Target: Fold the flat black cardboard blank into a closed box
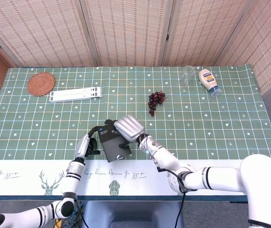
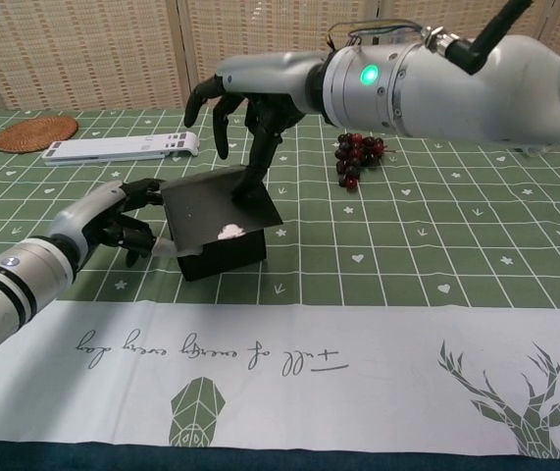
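Note:
The black cardboard box (image 2: 223, 250) stands near the table's front edge, tilted, with its lid flap (image 2: 211, 204) folded down over the top. In the head view the black box (image 1: 115, 147) lies between both hands. My right hand (image 2: 248, 106) hovers over the box with fingers spread, and one fingertip (image 2: 245, 192) presses on the lid. My left hand (image 2: 121, 222) grips the box's left side, its thumb against the front wall. From above, the right hand (image 1: 129, 127) covers the lid's far part, and the left hand (image 1: 90, 142) sits at the box's left.
A bunch of dark grapes (image 2: 357, 157) lies just right of the box, further back. A white flat stand (image 1: 75, 94) and a woven coaster (image 1: 41, 83) are at the far left. A glass (image 1: 187, 75) and a mayonnaise bottle (image 1: 209, 81) sit far right.

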{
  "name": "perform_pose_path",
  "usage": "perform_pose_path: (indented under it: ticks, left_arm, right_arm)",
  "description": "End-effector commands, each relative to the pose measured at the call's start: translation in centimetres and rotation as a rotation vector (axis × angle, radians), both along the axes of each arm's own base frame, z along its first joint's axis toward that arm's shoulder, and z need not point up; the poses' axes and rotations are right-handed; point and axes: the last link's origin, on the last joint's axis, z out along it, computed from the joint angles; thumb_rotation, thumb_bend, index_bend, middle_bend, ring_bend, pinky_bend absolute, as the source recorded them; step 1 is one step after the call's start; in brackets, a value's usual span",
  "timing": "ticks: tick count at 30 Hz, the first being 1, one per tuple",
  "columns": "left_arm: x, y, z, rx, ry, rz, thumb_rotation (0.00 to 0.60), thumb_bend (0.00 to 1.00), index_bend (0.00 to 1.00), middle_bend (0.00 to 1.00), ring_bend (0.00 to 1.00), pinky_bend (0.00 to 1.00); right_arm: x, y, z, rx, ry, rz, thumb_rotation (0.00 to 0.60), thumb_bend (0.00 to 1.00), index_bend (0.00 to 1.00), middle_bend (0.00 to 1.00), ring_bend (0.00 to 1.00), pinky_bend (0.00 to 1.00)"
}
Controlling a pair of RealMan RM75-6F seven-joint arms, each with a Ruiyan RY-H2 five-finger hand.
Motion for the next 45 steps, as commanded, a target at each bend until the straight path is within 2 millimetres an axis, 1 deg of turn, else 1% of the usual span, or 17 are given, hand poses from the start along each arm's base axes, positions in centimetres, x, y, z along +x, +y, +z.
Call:
perform_pose_path:
  ticks: [1,3,5,10,15,20,26,32,37,45]
  left_arm:
    - [0.1,-0.2,0.2,-0.034,0.003,-0.006,0.6,0.11,0.11,0.23,0.67,0.75]
    - [0.3,-0.4,0.5,-0.053,-0.007,-0.014,0.6,0.11,0.04,0.17,0.64,0.75]
    - [0.5,-0.6,0.8,-0.072,-0.01,-0.025,0.6,0.11,0.0,0.11,0.59,0.75]
    - [1.0,-1.0,1.3,-0.104,-0.002,-0.049,0.6,0.11,0.0,0.04,0.55,0.74]
    - [1.4,-1.0,1.6,-0.118,0.021,-0.074,0.6,0.11,0.0,0.0,0.53,0.74]
    - [0.8,-0.8,2.7,-0.131,0.033,-0.067,0.6,0.11,0.0,0.0,0.52,0.74]
    - [-0.9,0.0,4.3,-0.074,0.124,-0.058,0.6,0.11,0.0,0.0,0.52,0.74]
    - [-2.2,0.5,5.9,-0.034,0.161,-0.035,0.6,0.11,0.0,0.0,0.52,0.74]
    - [-3.0,1.0,7.1,0.026,0.227,-0.048,0.6,0.11,0.0,0.0,0.52,0.74]
    - [-4.7,1.0,8.3,0.045,0.271,-0.043,0.6,0.11,0.0,0.0,0.52,0.73]
  right_arm:
    - [-0.1,0.3,-0.4,-0.013,0.022,0.023,0.6,0.0,0.19,0.4,0.8,1.0]
    - [-0.2,0.3,-0.6,-0.024,0.029,0.03,0.6,0.0,0.19,0.39,0.8,1.0]
    - [-0.2,0.4,-0.8,-0.021,0.031,0.026,0.6,0.0,0.19,0.39,0.8,1.0]
    - [-0.2,0.7,-1.1,-0.019,0.034,0.029,0.6,0.0,0.19,0.39,0.8,1.0]
    - [-0.2,1.1,-1.1,-0.028,0.044,0.044,0.6,0.0,0.19,0.39,0.8,1.0]
    - [-0.4,1.4,-0.8,-0.04,0.049,0.055,0.6,0.0,0.19,0.38,0.8,1.0]
    - [-0.7,2.2,-0.9,-0.052,0.075,0.096,0.6,0.0,0.19,0.34,0.8,1.0]
    - [-0.8,2.9,-1.5,-0.075,0.097,0.131,0.6,0.0,0.19,0.32,0.8,1.0]
    - [-1.1,3.5,-2.3,-0.098,0.117,0.154,0.6,0.0,0.19,0.3,0.79,1.0]
    - [-1.9,3.4,-2.8,-0.126,0.113,0.137,0.6,0.0,0.19,0.29,0.79,1.0]
